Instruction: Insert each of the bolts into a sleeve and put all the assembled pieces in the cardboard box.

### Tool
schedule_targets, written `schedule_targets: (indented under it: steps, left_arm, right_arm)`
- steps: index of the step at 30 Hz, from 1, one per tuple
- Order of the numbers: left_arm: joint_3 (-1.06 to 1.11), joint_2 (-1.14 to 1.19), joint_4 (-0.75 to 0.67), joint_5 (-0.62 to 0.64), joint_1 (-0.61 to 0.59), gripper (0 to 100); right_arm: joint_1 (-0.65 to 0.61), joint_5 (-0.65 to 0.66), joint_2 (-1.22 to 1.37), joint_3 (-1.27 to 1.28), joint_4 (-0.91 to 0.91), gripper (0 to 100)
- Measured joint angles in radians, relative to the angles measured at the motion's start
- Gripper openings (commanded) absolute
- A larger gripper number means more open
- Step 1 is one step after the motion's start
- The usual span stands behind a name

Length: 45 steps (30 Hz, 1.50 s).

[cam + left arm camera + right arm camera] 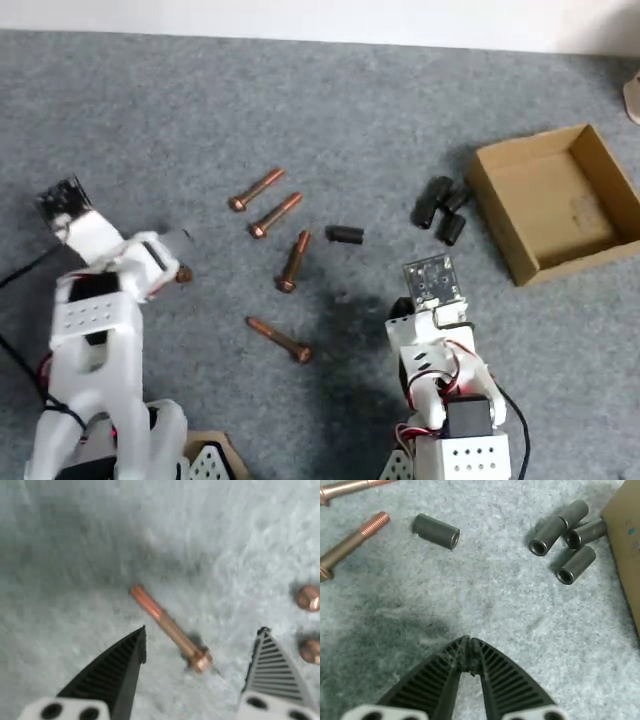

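Singly framing a copper hex-head bolt (167, 625) with the wide-spread left gripper (203, 629), holding the right gripper (469, 639) pinched closed.

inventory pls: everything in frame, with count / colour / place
bolts: five, copper; four loose mid-table, one under the left gripper
sleeves: five, dark grey; four clustered beside the box, one alone near the bolts
box: one, brown cardboard, right side of the high view
mat: one, grey, covering the table
left gripper: one, open, above a bolt
right gripper: one, black fingers, shut, short of the sleeves
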Motion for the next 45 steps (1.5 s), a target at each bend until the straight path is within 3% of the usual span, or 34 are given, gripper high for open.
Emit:
schedule_targets:
  steps: [8, 21, 28, 35, 40, 45]
  left_arm:
    - [-0.049, 0.000, 0.049, -0.199, -0.063, 32]
    - [-0.089, 0.000, 0.058, -0.980, -0.063, 32]
    - [-0.233, 0.000, 0.333, -1.198, -0.055, 32]
    - [-0.249, 0.000, 0.514, -1.481, -0.011, 32]
    - [-0.249, 0.000, 0.540, -1.542, 0.003, 32]
    - [-0.186, 0.000, 0.311, -1.545, 0.012, 32]
  right_arm:
    - [0.000, 0.000, 0.000, 0.000, 0.000, 1.1]
    - [0.000, 0.000, 0.000, 0.000, 0.000, 1.1]
    - [0.000, 0.000, 0.000, 0.000, 0.000, 1.1]
    - [0.000, 0.000, 0.000, 0.000, 0.000, 1.1]
    - [0.000, 0.000, 0.000, 0.000, 0.000, 1.1]
    - [0.000, 0.000, 0.000, 0.000, 0.000, 1.1]
